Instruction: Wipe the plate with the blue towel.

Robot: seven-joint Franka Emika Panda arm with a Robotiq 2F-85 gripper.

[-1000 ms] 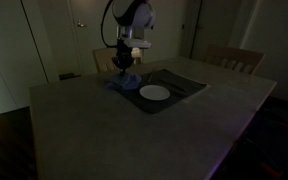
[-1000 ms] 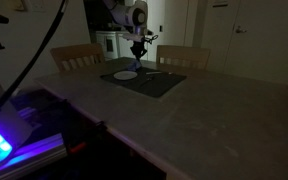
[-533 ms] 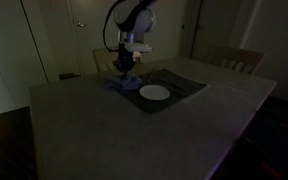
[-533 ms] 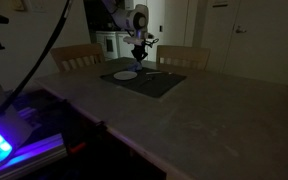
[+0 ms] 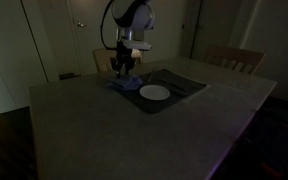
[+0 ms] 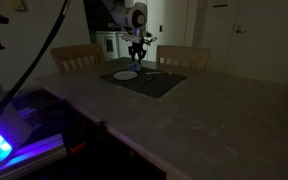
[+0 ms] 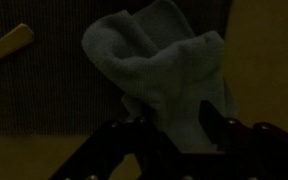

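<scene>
The blue towel (image 7: pixel 159 65) lies bunched on a dark placemat (image 5: pixel 181 84) and fills the middle of the wrist view. In an exterior view the towel (image 5: pixel 124 85) sits just beside the white plate (image 5: pixel 155 92), at the mat's corner. My gripper (image 5: pixel 127 70) hangs straight above the towel. In the wrist view the gripper (image 7: pixel 174 125) stands open, its fingers (image 7: pixel 212 115) apart with a fold of towel rising between them. The plate (image 6: pixel 126 74) and the gripper (image 6: pixel 137 58) also show in the other exterior view. The room is very dark.
The placemat (image 6: pixel 159 84) lies on a large pale table (image 5: pixel 114 130). Wooden chairs stand behind it (image 5: pixel 234 58) (image 6: pixel 76 56) (image 6: pixel 184 56). A pale cutlery handle (image 7: pixel 9 45) lies on the mat in the wrist view.
The jaws have parted from a tight grip on the towel. The gripper has stayed over the towel, rising only slightly; the plate has not moved.
</scene>
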